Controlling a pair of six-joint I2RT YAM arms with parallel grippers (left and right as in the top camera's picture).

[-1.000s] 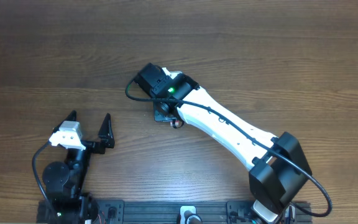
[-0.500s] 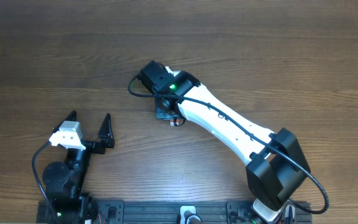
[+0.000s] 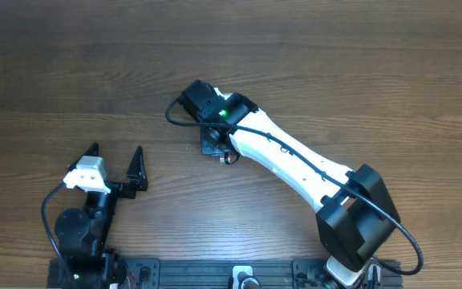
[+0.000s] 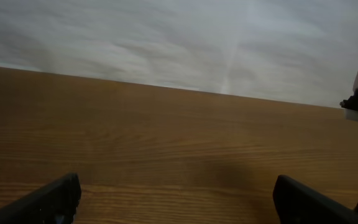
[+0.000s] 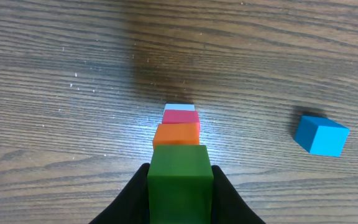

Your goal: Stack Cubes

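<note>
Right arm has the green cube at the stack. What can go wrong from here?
1. The right gripper is shut on the green cube above the orange cube and pink cube. Whether it sits centred is unclear, so an off-centre release may topple the column.
2. The fingers reach close to the orange cube, so opening or lifting could nudge it.
3. The blue cube lies apart on the table. Placing it means a taller, shakier stack.

the right arm (image 3: 291, 172) is a long white shell with black joint housings, a black cable (image 3: 168, 116) along it and a green light (image 3: 222, 115) at its end far from the base rail (image 3: 183, 269). the left arm (image 3: 95, 210) is black, with a white wrist block (image 3: 89, 170) and pointed black fingers (image 3: 139, 167).
</note>
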